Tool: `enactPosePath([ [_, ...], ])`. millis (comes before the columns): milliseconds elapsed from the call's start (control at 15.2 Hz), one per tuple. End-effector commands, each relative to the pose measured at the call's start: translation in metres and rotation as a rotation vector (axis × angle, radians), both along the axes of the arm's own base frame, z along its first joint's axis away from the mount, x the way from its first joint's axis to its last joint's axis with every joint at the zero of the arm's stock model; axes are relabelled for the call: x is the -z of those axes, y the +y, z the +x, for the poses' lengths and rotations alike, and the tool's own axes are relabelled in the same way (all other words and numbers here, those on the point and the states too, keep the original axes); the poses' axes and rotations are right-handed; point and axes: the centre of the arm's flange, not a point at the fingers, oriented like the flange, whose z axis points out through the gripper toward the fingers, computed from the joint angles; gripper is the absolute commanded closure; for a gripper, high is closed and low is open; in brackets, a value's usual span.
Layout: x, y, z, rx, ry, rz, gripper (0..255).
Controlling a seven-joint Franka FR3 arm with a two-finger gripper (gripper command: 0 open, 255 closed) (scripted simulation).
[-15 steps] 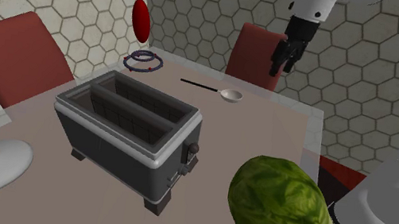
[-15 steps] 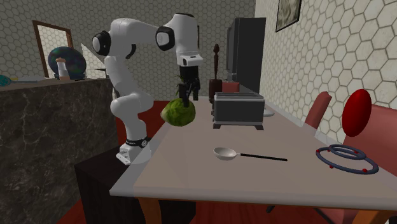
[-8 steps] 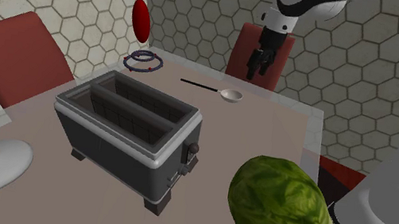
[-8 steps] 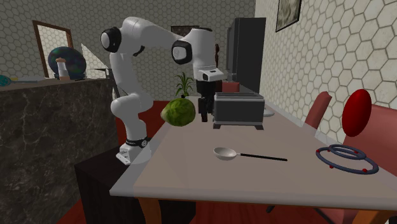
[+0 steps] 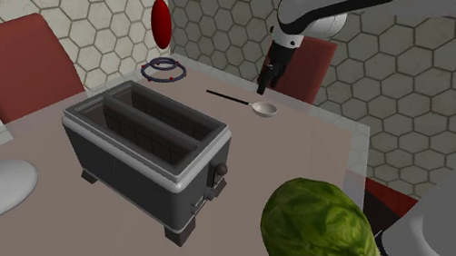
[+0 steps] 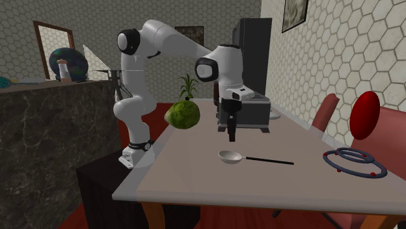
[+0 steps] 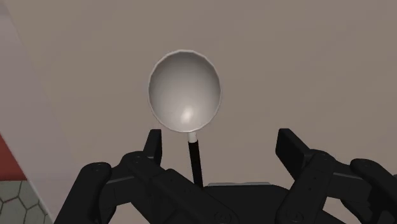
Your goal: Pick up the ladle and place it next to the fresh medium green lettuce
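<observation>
Gripper (image 7: 221, 141) hangs over the table (image 5: 310, 148) w/ fingers (image 7: 155, 146) spread wide, gripping nothing; ladle (image 7: 186, 91) lies flat below, thin dark handle running betw. them untouched, pale bowl just past the tips, well apart from the lettuce (image 5: 321, 236).

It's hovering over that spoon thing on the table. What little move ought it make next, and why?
Probably lower straight down. The jaws stand open above the ladle, its dark handle running between them just behind the bowl, yet they hang clear of the table. Descending would bring them around the handle, ready to shut.
</observation>
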Motion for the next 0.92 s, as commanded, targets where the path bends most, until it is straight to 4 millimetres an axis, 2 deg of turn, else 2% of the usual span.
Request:
enactPosePath([
  [0,0.016,0.007,0.022,-0.028,-0.010,0.000,0],
  [462,0.060,0.029,0.091,-0.116,-0.040,0.000,0],
  [858,0.091,0.033,0.092,-0.116,-0.040,0.000,0],
])
